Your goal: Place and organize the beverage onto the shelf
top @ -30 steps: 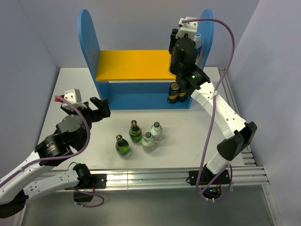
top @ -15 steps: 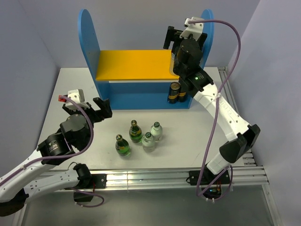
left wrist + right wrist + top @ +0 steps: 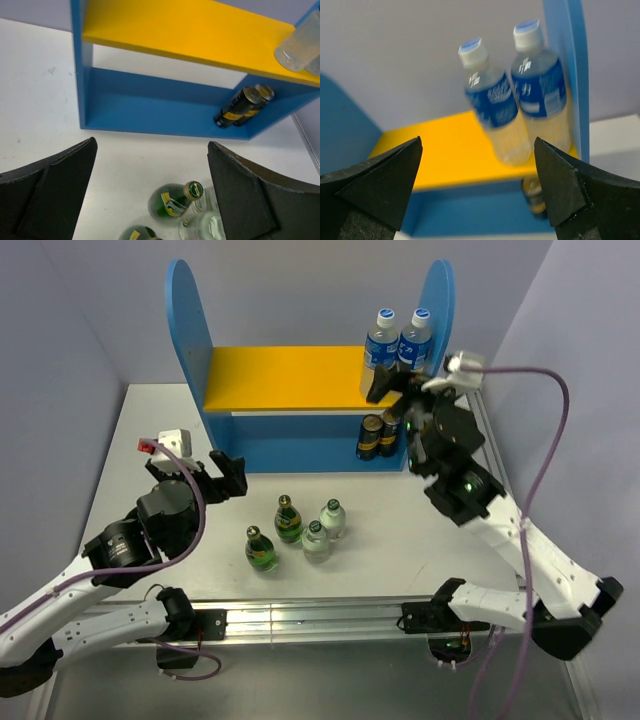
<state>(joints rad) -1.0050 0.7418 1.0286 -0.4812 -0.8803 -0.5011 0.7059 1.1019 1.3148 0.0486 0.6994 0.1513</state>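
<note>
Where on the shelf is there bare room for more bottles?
The yellow upper board is bare from the left side panel to the two water bottles. The lower level is bare from that panel to the two cans. The right end of both levels is crowded.

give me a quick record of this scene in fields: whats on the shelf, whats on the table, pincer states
upper board: two blue-capped water bottles upright at its right end
lower level: two dark cans at the right end
table: two green bottles and two clear bottles, clustered in front of the shelf
left pincer: open, empty, facing the table bottles
right pincer: open, empty, facing the water bottles, clear of them
</note>
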